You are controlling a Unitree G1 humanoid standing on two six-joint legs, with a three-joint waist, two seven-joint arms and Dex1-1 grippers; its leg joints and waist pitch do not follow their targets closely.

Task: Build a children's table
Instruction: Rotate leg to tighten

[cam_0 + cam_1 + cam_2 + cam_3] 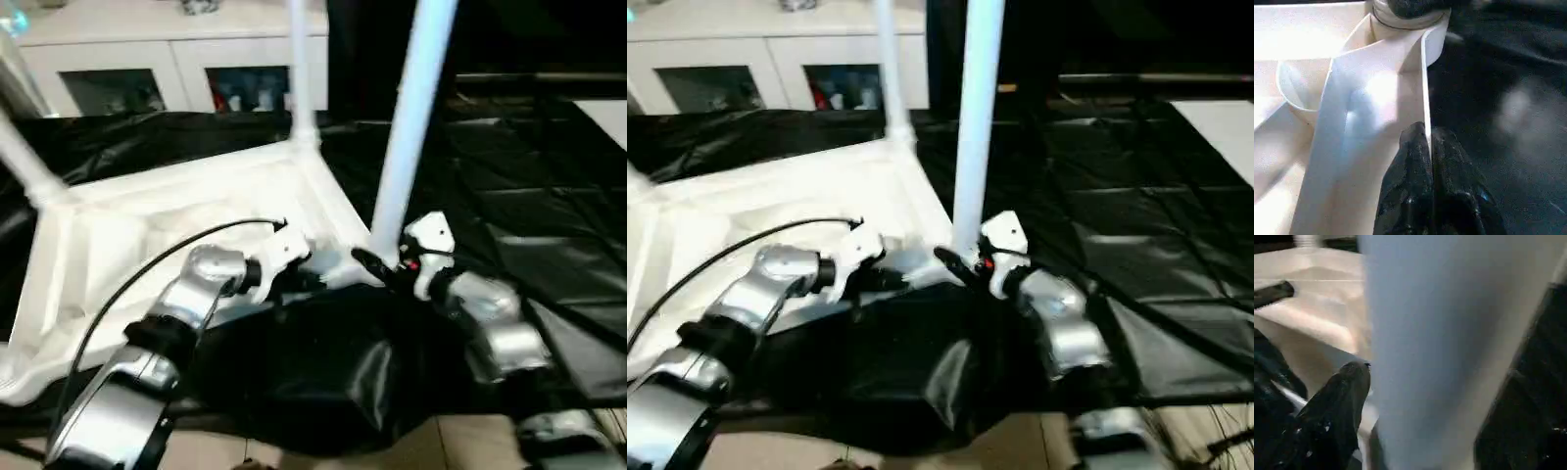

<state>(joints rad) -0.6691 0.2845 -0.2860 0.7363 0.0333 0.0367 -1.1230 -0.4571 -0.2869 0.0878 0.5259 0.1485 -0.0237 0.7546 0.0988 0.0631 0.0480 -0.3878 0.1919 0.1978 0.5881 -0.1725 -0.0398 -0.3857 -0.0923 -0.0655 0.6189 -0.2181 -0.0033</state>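
Observation:
The white tabletop (pixel 147 225) lies upside down on a black sheet. Three white legs stand in its corner sockets: one at the near right corner (pixel 411 127), one at the far corner (pixel 302 69) and one on the left (pixel 24 157). My left gripper (pixel 1429 142) is shut on the thin raised rim (pixel 1425 88) just short of the near right corner socket. My right gripper (pixel 377 264) is at the base of the near right leg (pixel 1440 342), closed around it, with one black finger (pixel 1347 391) against its side.
The black sheet (pixel 509 196) covers the work table around the tabletop and bulges up in front of my arms. A white cabinet with glass doors (pixel 167 59) stands at the back. A pale surface (pixel 607 117) shows at the far right edge.

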